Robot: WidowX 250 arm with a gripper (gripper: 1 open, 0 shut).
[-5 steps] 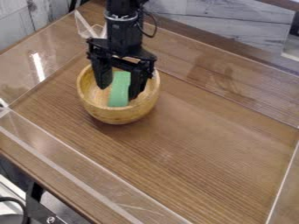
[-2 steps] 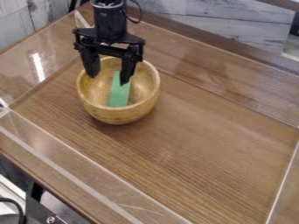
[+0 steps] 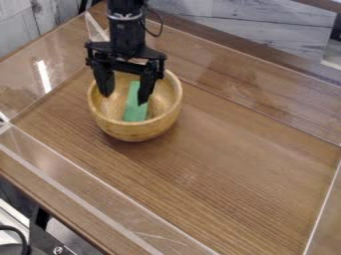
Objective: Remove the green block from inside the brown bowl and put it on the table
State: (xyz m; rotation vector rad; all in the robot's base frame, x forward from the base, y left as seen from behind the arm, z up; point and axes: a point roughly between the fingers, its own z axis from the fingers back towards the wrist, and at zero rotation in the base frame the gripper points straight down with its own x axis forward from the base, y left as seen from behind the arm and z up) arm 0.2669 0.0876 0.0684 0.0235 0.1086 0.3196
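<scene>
One black gripper (image 3: 127, 92) hangs, jaws spread wide and holding nothing, over one brown bowl (image 3: 134, 127) on the table (image 3: 226, 169). One green block (image 3: 138, 106) lies tilted inside the bowl, between the two fingers (image 3: 102, 84). Low clear walls (image 3: 80, 199) edge the tabletop.

Low clear plastic walls (image 3: 54, 159) edged the wood-grain worktop (image 3: 226, 149). Beyond the worktop's far edge stood a pale, marbled surface (image 3: 286, 35).
</scene>
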